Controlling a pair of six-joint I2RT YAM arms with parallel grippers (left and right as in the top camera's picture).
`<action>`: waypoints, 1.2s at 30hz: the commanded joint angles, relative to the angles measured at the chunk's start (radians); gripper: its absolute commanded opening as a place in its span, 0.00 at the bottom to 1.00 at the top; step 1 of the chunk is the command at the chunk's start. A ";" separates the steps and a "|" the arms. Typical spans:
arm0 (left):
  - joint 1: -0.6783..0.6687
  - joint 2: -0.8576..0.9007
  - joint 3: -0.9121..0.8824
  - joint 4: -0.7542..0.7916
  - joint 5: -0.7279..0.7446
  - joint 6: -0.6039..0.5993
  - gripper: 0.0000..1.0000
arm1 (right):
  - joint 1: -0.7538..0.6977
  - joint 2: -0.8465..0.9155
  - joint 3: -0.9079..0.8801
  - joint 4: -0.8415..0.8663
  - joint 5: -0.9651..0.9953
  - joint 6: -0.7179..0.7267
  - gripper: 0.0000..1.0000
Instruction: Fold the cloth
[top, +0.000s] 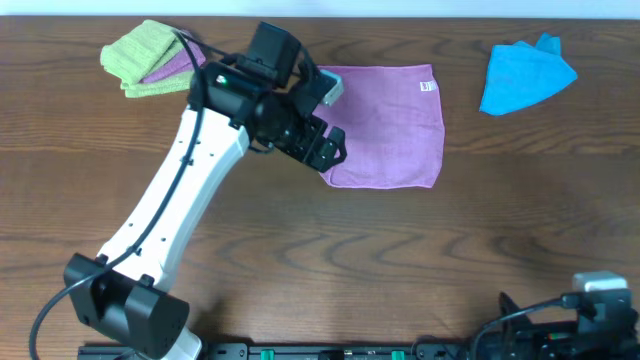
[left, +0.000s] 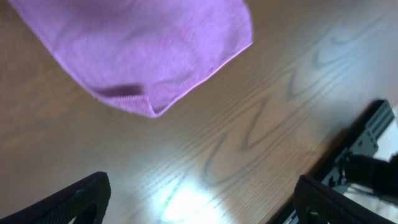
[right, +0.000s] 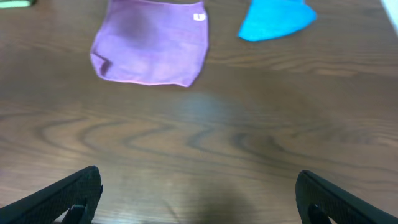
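The purple cloth (top: 390, 125) lies spread on the wooden table at the upper middle, with its small white tag (top: 427, 86) at the far right corner. Its near left corner is slightly tucked under. My left gripper (top: 325, 148) hovers over the cloth's left edge, open and empty. In the left wrist view the cloth's corner (left: 149, 50) lies beyond the spread fingers (left: 202, 202), apart from them. My right gripper (top: 510, 305) moves in the air at the near right, open and empty. In the right wrist view the cloth (right: 152, 46) lies far beyond the fingers (right: 199, 196).
A bright blue cloth (top: 525, 75) lies crumpled at the far right, also in the right wrist view (right: 277, 18). A stack of lime-green folded cloths (top: 145, 55) sits at the far left. The table's front edge (left: 323, 162) shows in the left wrist view.
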 joint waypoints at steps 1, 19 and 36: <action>-0.029 -0.011 -0.080 0.003 -0.069 -0.143 0.95 | -0.007 0.003 -0.018 -0.002 -0.067 -0.013 0.99; -0.167 -0.672 -0.697 0.257 -0.407 -0.396 0.95 | 0.050 -0.164 -0.047 -0.012 -0.095 0.037 0.99; 0.142 -0.251 -0.821 0.827 0.059 -0.423 0.95 | 0.079 0.206 -0.340 0.567 -0.149 0.150 0.99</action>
